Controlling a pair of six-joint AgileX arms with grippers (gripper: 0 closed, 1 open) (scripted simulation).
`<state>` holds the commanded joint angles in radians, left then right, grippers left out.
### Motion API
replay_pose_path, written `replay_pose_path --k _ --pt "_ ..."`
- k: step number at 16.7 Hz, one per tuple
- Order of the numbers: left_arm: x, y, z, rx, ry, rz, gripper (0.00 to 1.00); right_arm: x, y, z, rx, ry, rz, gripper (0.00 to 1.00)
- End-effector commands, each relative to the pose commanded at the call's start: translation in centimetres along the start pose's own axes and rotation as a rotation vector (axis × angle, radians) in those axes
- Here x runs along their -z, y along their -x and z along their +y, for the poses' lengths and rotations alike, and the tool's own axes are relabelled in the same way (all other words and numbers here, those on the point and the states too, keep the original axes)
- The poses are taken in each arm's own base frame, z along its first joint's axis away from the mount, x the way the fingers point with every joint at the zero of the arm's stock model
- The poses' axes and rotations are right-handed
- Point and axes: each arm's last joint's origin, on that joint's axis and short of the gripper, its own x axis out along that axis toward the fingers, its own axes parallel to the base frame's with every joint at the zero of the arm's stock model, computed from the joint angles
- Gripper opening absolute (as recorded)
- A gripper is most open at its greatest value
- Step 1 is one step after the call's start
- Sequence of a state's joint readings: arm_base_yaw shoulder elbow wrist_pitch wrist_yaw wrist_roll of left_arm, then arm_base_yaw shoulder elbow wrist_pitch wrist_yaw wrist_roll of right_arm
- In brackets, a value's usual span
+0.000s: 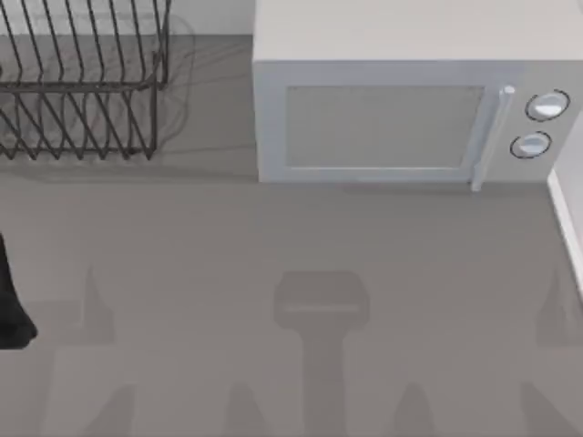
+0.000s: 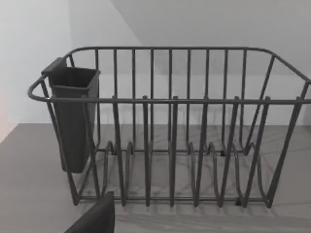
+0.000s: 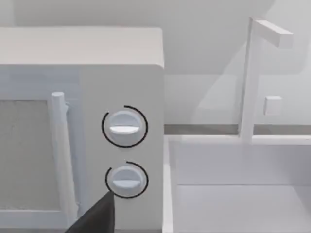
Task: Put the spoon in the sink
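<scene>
- One spoon is named by the task; I cannot tell where it lies, nor how it lies relative to either hand
- Sink point(image 3: 233, 162): a white basin just beside the microwave point(image 3: 80, 97), on the side that has the knobs; its pale edge point(image 1: 567, 214) runs along the right margin of the top view
- Faucet point(image 3: 250, 77): a white upright post with a short spout, standing at the sink's back rim
- Right hand point(image 3: 95, 216): a dark part of it lies low in the right wrist view, before the microwave's lower knob point(image 3: 126, 179); open or closed, I cannot tell
- Left hand point(image 2: 95, 218): a dark part of it lies in front of the wire dish rack point(image 2: 170, 145); open or closed, I cannot tell
- Left arm point(image 1: 11, 305): a black shape at the tabletop's point(image 1: 273, 237) left edge
- Dish rack: at the back left, with a dark cutlery cup point(image 2: 73, 116) hung on one end; the microwave is to its right
</scene>
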<state>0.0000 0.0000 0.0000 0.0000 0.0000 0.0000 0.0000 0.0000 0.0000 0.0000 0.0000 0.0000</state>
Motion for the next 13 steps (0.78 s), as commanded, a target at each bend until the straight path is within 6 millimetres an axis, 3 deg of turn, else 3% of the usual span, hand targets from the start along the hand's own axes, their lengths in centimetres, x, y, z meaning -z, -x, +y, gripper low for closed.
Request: replay_pose_path --k 6,9,13 --pt "0.0 0.0 0.0 0.000 0.000 0.000 1.00 -1.2 -0.2 -0.4 0.033 0.086 0.119 1.00" --pt "0.0 0.0 0.0 0.000 0.000 0.000 1.00 -2.7 -1.0 -1.0 0.054 0.202 0.336 1.00" --pt "0.0 0.0 0.0 0.000 0.000 0.000 1.00 -3.7 -3.7 -2.5 0.005 0.342 0.769 1.00"
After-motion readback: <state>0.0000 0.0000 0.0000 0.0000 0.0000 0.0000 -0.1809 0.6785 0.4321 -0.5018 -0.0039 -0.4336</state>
